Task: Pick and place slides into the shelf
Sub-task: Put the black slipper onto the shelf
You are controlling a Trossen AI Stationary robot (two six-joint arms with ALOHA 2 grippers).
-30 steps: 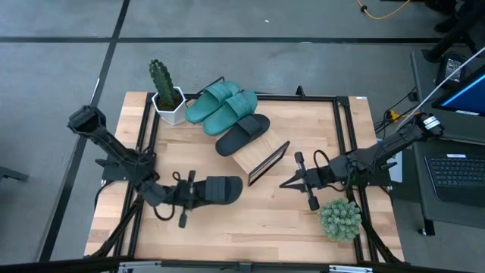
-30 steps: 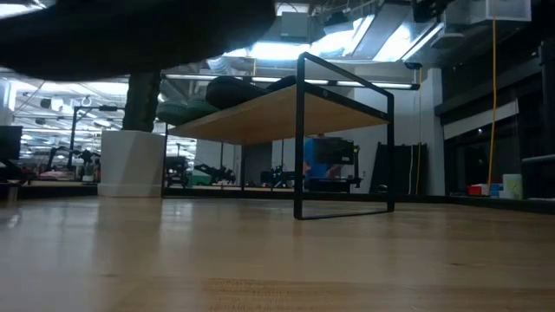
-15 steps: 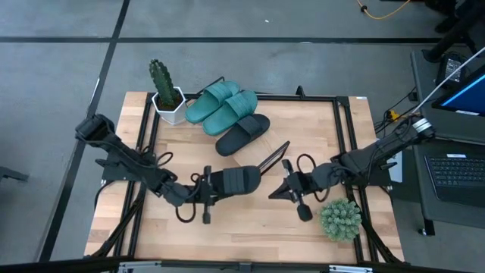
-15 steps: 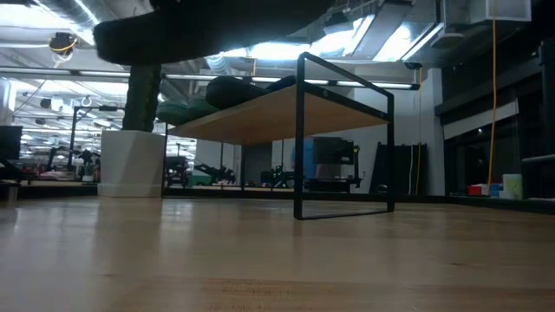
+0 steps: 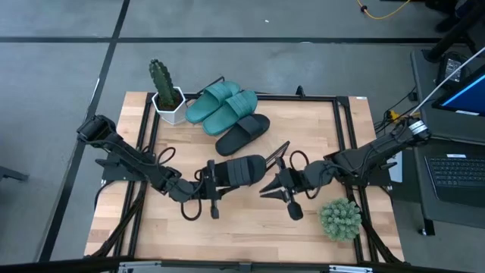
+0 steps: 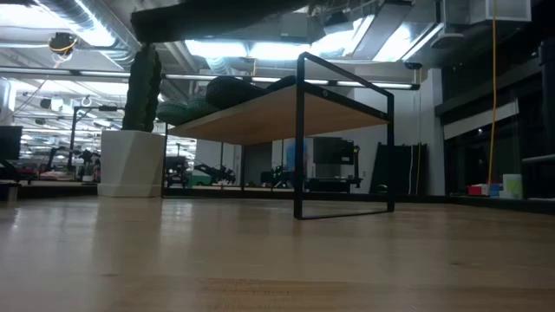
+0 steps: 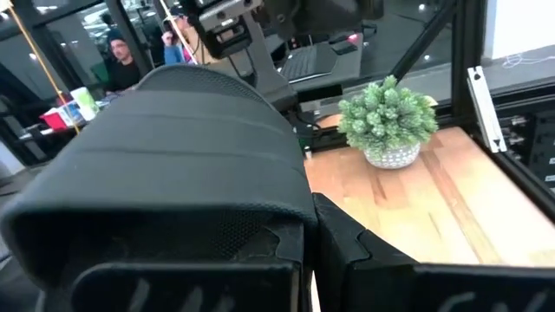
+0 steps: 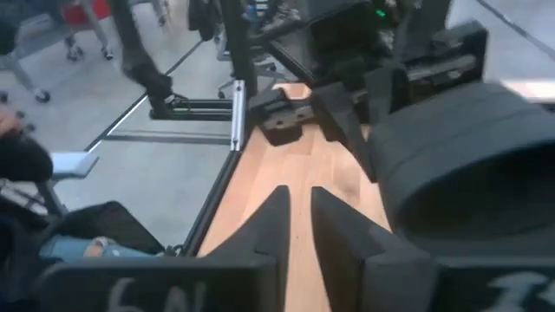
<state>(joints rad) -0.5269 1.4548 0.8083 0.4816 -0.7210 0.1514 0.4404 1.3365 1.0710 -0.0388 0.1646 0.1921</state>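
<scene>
My left gripper (image 5: 216,180) is shut on a black slide (image 5: 241,170), carried above the table's middle; that slide fills the left wrist view (image 7: 173,165) and shows as a dark shape at the top of the low view (image 6: 234,13). My right gripper (image 5: 267,186) is open just right of the slide's free end, and the slide stands beside its fingers (image 8: 468,156). The shelf (image 6: 277,113) has a light plank top on a black frame. A teal pair (image 5: 221,104) and a second black slide (image 5: 242,134) lie on the plank. My left gripper holds the black slide by the end nearest the left arm (image 5: 221,176), coming level from the table's left, along the slide. One finger (image 7: 347,251) shows beside the slide; the slide hides the other. The slide is lifted clear, strap up, roughly level.
A cactus in a white pot (image 5: 165,91) stands at the far left corner, left of the teal pair. A small green potted plant (image 5: 339,218) sits near the right edge, close to the right arm. Bare tabletop (image 5: 227,231) lies along the near side.
My left gripper has carried the black slide up and toward the table's right and the shelf, keeping hold. My right gripper has moved toward the table's left and now stands close to the slide's free end.
</scene>
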